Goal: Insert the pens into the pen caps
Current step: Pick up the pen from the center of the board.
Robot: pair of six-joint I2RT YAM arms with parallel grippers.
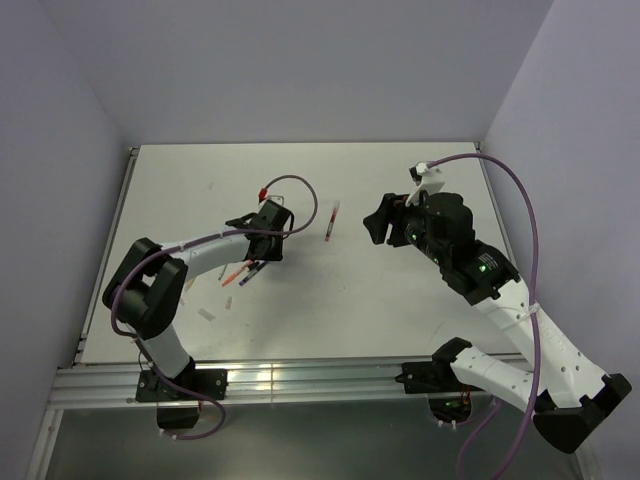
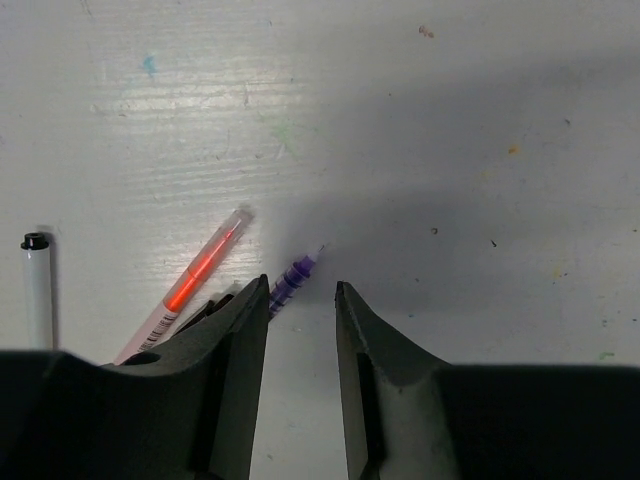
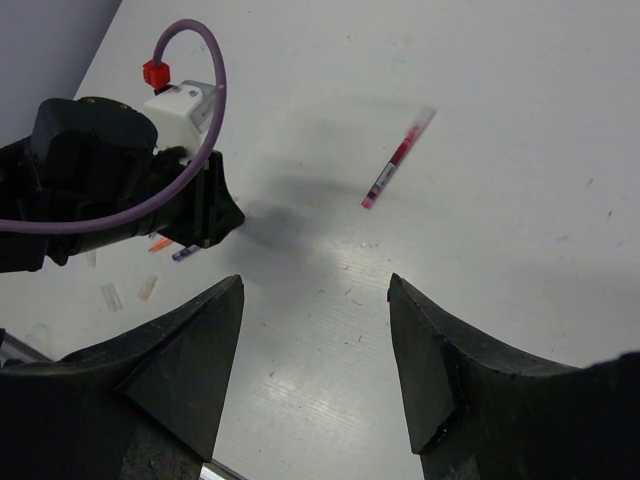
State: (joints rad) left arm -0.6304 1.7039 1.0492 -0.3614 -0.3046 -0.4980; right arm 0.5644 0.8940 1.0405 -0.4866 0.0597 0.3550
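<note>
My left gripper (image 2: 302, 290) is open and empty, low over the table, also seen from above (image 1: 268, 250). A dark purple pen (image 2: 290, 283) lies by its left fingertip, tip pointing up-right. An orange pen (image 2: 200, 270) lies left of that, partly under the left finger. A white-black pen (image 2: 38, 290) lies at the far left. These pens cluster in the top view (image 1: 243, 272). A red pen (image 1: 329, 222) lies alone mid-table, also in the right wrist view (image 3: 397, 160). My right gripper (image 3: 315, 285) is open and empty, held above the table (image 1: 378, 226).
Two small whitish-clear pen caps (image 3: 110, 296) (image 3: 147, 288) lie on the table near the left arm; both also show in the top view (image 1: 207, 315). The left arm's purple cable (image 1: 300, 190) loops above its wrist. Walls enclose the white table (image 1: 400, 300).
</note>
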